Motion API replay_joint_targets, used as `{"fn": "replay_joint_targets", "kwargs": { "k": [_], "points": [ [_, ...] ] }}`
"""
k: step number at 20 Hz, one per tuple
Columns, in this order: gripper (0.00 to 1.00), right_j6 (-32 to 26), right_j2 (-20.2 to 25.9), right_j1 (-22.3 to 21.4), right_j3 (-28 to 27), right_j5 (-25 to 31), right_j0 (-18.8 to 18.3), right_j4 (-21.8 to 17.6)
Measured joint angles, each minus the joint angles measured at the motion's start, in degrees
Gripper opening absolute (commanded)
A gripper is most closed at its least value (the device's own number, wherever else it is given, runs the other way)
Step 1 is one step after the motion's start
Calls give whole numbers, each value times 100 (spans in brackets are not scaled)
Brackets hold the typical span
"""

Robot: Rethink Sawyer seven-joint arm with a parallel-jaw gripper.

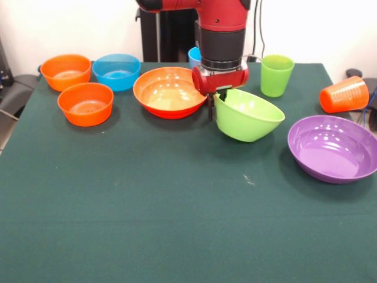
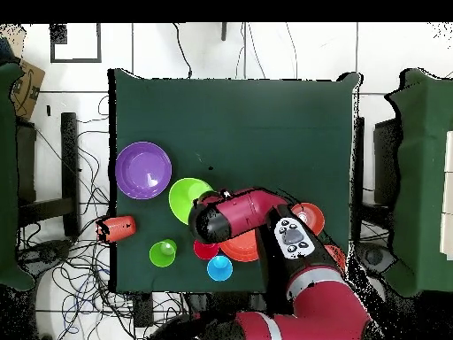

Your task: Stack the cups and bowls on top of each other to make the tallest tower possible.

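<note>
My gripper [image 1: 215, 108] is shut on the left rim of the large lime green bowl [image 1: 247, 116], which hangs tilted, low over the cloth. In the overhead view the arm hides the gripper, and the green bowl [image 2: 184, 198] shows beside it. The large orange-red bowl [image 1: 169, 91] sits just left of the gripper. The purple bowl [image 1: 334, 147] is at the right. Two small orange bowls [image 1: 86, 104] [image 1: 66, 71] and the blue bowl [image 1: 116, 71] sit at the far left. The green cup [image 1: 277, 75] stands upright. The orange cup [image 1: 344, 94] lies on its side. The light blue cup [image 1: 194, 56] peeks from behind the arm. The red cup [image 2: 204, 251] shows only from overhead. No tower shows.
The dark green tablecloth [image 1: 147, 218] covers the table, and all the objects lie in its far half. The robot's black pedestal [image 1: 168, 35] stands behind the table. Cables [image 2: 80, 266] lie on the floor beside the table.
</note>
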Motion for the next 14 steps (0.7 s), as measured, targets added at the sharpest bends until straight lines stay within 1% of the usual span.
{"fn": "replay_joint_targets", "kwargs": {
  "k": [5,14],
  "points": [
    [0,0,86,33,1,0,-132,-24],
    [0,0,283,160,0,0,-497,-44]
  ]
}}
